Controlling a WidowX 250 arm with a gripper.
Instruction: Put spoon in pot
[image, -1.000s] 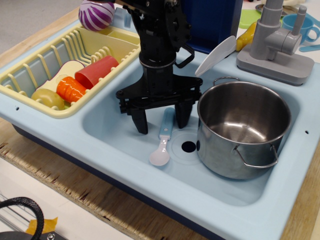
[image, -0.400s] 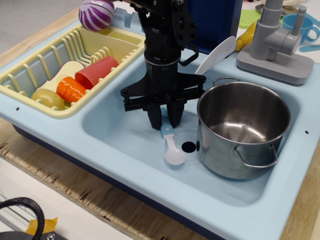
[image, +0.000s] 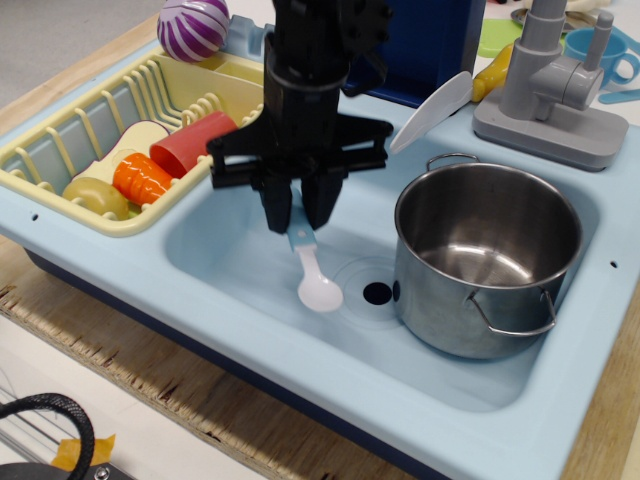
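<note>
Black two-finger robot gripper (image: 300, 212) above light blue plastic toy sink basin (image: 240, 262), fingers together, clamped on light blue handle of small plastic toy spoon (image: 312, 277). Spoon hanging down from fingertips, white oval bowl lowest, just above or near basin floor; contact with floor not clear. Spoon left of round drain hole (image: 377, 293), well apart from large shiny stainless-steel cooking pot (image: 487, 258).

Pot upright in right part of basin, empty inside, thin wire loop handles at back and front. Spoon outside pot, not over its rim.

Pale yellow plastic dish rack (image: 130, 140) in left compartment, holding red plastic cup (image: 190, 142) on its side, orange ridged toy piece (image: 142, 177) and yellowish rounded toy (image: 97, 196). Purple-and-white striped ball (image: 193, 28) at back edge of rack. Large white flat spatula-like blade (image: 432, 110) leaning at back rim of sink, between arm and grey toy faucet (image: 555, 85). Dark blue box (image: 425, 45) behind arm. Wooden tabletop (image: 200, 405) under sink unit.
</note>
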